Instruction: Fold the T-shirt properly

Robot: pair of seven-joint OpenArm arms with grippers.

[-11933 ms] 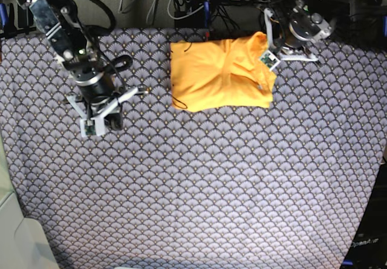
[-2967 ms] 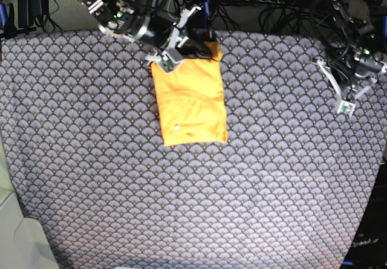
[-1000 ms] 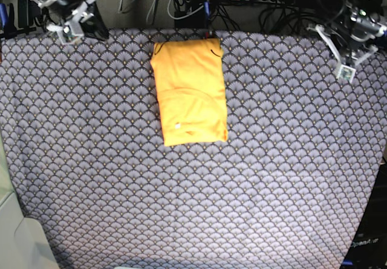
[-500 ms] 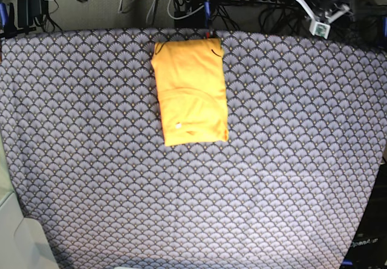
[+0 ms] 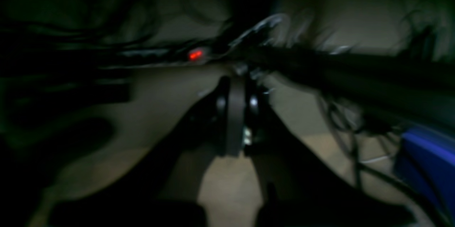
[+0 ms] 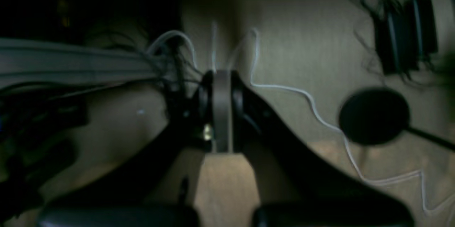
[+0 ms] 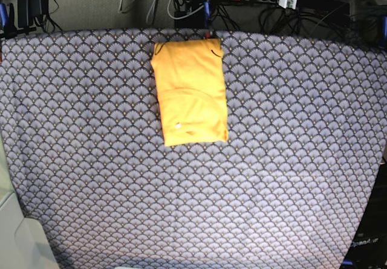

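The T-shirt (image 7: 190, 93) is lying folded in a neat rectangle near the far edge of the patterned cloth (image 7: 272, 178), looking soft and light, best pinched at a corner, while the left gripper (image 5: 234, 113) and right gripper (image 6: 221, 109) are showing jaws pressed together, empty.

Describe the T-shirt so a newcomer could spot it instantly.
Look at the big blue-grey scallop-patterned cloth covering the table. Near the middle of its far edge lies the T-shirt, folded into a tall rectangle. It is the only plain orange-yellow thing on the patterned cloth.
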